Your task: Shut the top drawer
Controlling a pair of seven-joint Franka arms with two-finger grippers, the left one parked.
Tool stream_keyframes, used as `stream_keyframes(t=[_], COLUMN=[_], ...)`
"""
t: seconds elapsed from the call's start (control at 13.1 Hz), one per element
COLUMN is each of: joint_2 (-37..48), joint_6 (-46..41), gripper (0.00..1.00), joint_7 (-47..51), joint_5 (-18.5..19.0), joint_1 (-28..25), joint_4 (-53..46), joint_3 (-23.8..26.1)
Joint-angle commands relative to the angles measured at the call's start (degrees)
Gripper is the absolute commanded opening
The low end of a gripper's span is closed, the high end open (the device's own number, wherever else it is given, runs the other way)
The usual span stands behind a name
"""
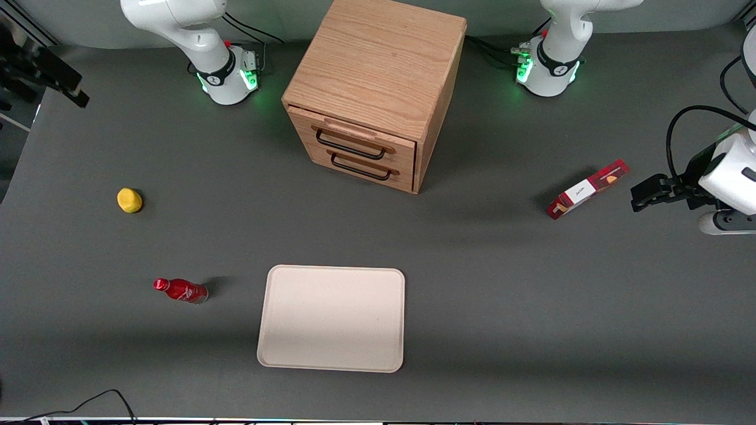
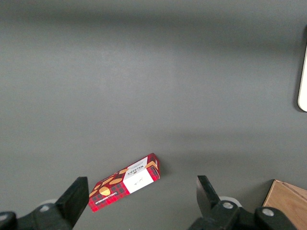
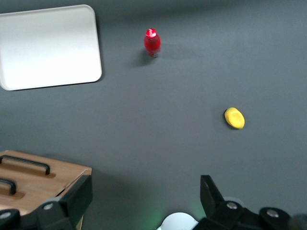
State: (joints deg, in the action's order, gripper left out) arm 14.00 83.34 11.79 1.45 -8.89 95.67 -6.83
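On the grey bench [image 1: 520, 295] the top drawer [image 1: 354, 140] sits slightly proud of the cabinet [image 1: 378, 65], and your gripper [image 3: 144, 203], spread empty high above, could catch the lower handle [image 1: 360, 168] instead.

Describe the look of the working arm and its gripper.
The working arm is glossy white with a black ring near its base, where green lights glow and black cables trail off. Its gripper, high over the table beside the cabinet, has two black, wedge-shaped fingers, spread open.
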Motion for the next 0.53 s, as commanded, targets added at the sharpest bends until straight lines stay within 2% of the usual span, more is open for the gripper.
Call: stream_keyframes(t=[0.0, 0.15, 0.46], joint_2=[1.56, -1.33, -1.79], joint_6=[7.17, 6.84, 5.96], gripper=[1.0, 1.0, 1.0], joint_7=[0.09, -1.68, -1.24], joint_5=[1.27, 1.54, 1.45], joint_1=[-0.61, -0.96, -0.69], joint_4=[7.94, 6.12, 4.96], joint_3=[-1.95, -2.13, -2.22])
